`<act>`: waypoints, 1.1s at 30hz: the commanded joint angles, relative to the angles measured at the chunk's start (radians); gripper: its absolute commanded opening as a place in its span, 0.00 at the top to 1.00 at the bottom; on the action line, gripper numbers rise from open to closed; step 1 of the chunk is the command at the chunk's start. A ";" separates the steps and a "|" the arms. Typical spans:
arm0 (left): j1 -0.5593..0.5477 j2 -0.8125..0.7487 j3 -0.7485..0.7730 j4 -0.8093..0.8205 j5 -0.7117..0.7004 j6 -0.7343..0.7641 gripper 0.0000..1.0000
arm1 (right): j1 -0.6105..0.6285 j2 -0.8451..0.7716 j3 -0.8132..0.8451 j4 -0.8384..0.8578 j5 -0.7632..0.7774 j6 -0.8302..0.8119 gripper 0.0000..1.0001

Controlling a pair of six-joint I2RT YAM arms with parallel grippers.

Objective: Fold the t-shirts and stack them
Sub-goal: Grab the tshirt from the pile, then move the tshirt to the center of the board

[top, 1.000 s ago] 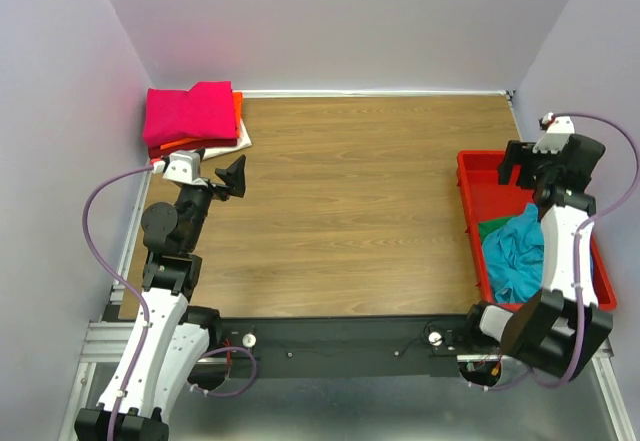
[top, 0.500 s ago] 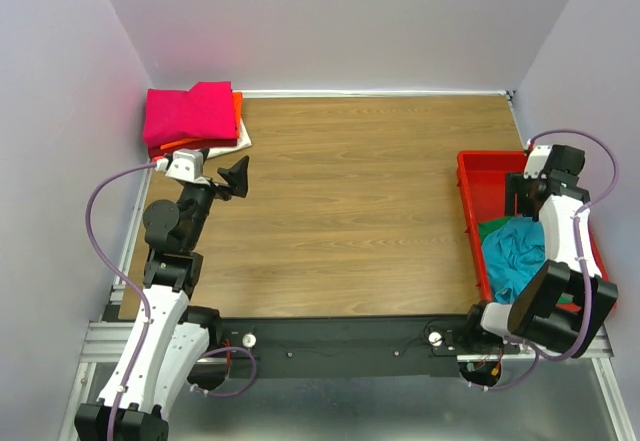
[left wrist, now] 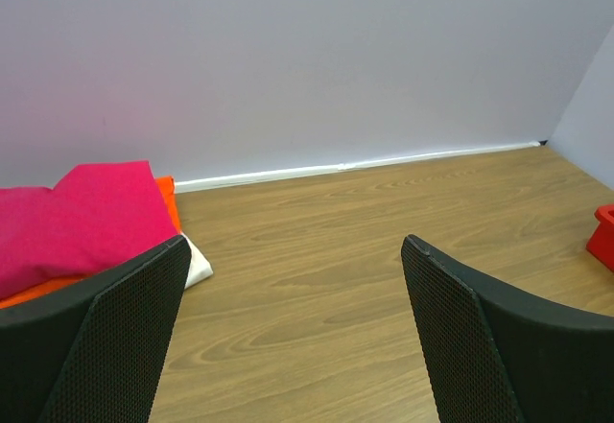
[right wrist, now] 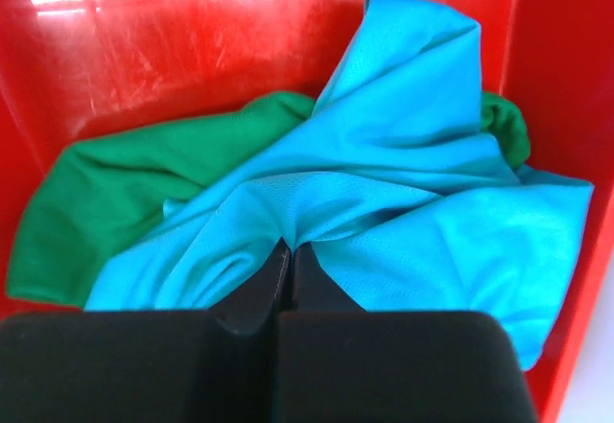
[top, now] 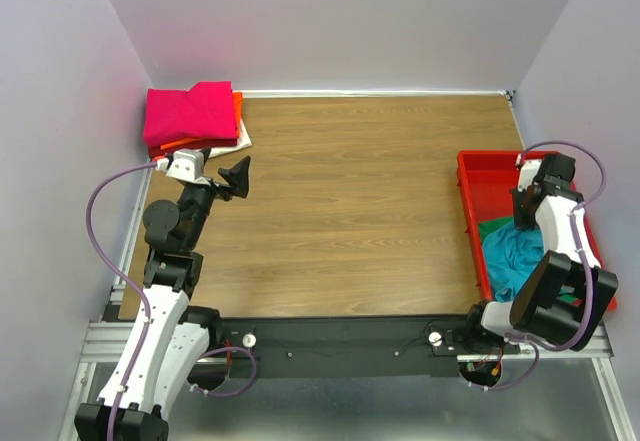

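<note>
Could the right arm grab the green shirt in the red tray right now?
Probably not yet: the right pincer is shut on the teal shirt, which lies over much of the green shirt.

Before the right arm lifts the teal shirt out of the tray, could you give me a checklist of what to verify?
1. Grip: right gripper shut on the teal t-shirt: ok, cloth puckers at its tips.
2. Only teal pinched, not the green t-shirt: cannot tell; green lies underneath, partly hidden.
3. Teal loose inside the red tray: ok.
4. Helper: left gripper open and empty: ok.
5. Folding room on the table between the arms: ok.
6. Stack topped by the magenta t-shirt, in the far left corner: ok.
</note>
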State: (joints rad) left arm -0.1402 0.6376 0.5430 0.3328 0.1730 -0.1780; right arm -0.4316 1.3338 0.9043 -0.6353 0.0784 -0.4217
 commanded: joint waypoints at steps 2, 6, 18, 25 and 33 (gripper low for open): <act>-0.007 -0.013 0.009 0.020 0.014 -0.003 0.02 | -0.002 -0.114 0.028 -0.039 -0.003 -0.011 0.99; -0.007 -0.013 0.011 0.023 0.014 -0.002 0.02 | -0.002 -0.183 0.229 -0.176 -0.148 0.003 0.99; -0.006 -0.022 0.012 0.020 -0.003 0.018 0.02 | -0.001 0.013 1.157 -0.307 -1.046 0.258 0.99; -0.007 -0.056 -0.002 0.028 -0.009 0.037 0.02 | 0.054 -0.013 1.072 0.696 -1.355 1.102 0.99; -0.007 -0.093 -0.015 0.037 -0.015 0.058 0.02 | 0.394 0.016 0.820 0.696 -1.272 1.036 0.95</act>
State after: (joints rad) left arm -0.1425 0.5671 0.5419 0.3370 0.1722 -0.1421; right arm -0.1577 1.3445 1.9202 0.0208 -1.1713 0.6441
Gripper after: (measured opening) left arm 0.978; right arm 0.012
